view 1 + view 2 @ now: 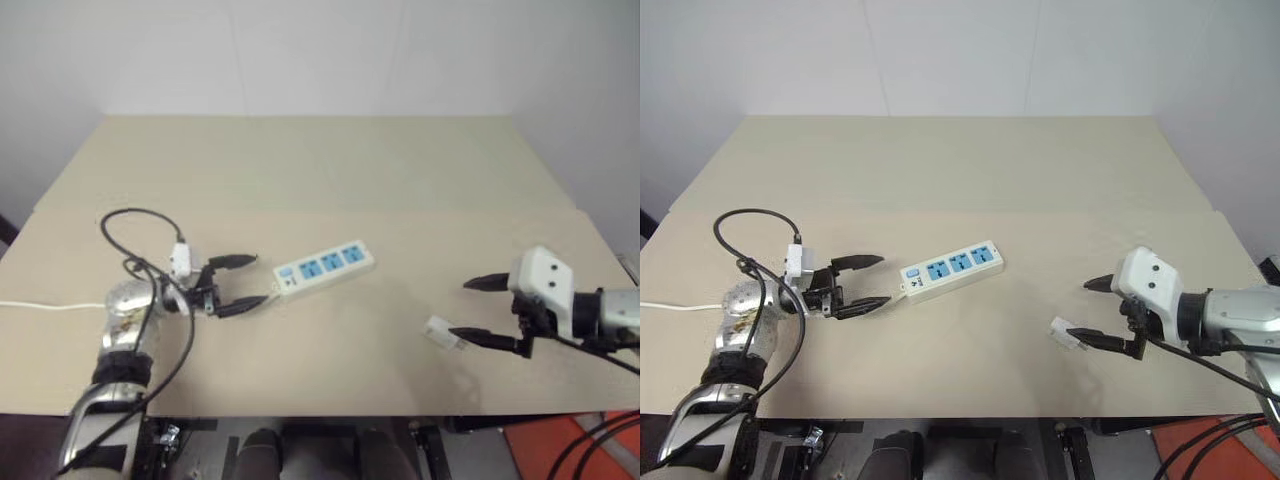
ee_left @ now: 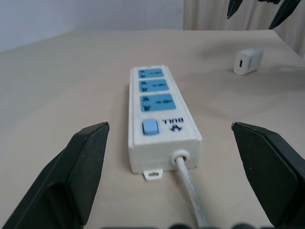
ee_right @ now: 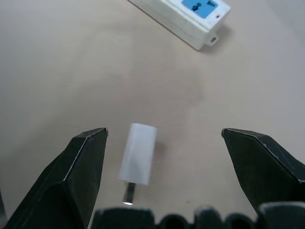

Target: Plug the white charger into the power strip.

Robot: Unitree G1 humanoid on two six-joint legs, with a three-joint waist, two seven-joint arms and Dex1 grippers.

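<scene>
The power strip (image 1: 324, 268) lies slantwise near the middle of the tan table, its blue sockets facing up and its cord end toward my left gripper (image 1: 240, 284). That gripper is open and level, its fingertips just short of the strip's cord end (image 2: 164, 157). The white charger (image 1: 444, 333) lies on its side on the table to the right, prongs showing in the right wrist view (image 3: 137, 153). My right gripper (image 1: 478, 309) is open and hovers just over the charger without touching it.
The strip's thin white cord (image 1: 40, 306) runs off the table's left edge. A black cable (image 1: 130, 235) loops over the table behind my left arm. Bare tabletop (image 1: 330, 170) stretches to the far wall. An orange object (image 1: 560, 450) sits below the front right corner.
</scene>
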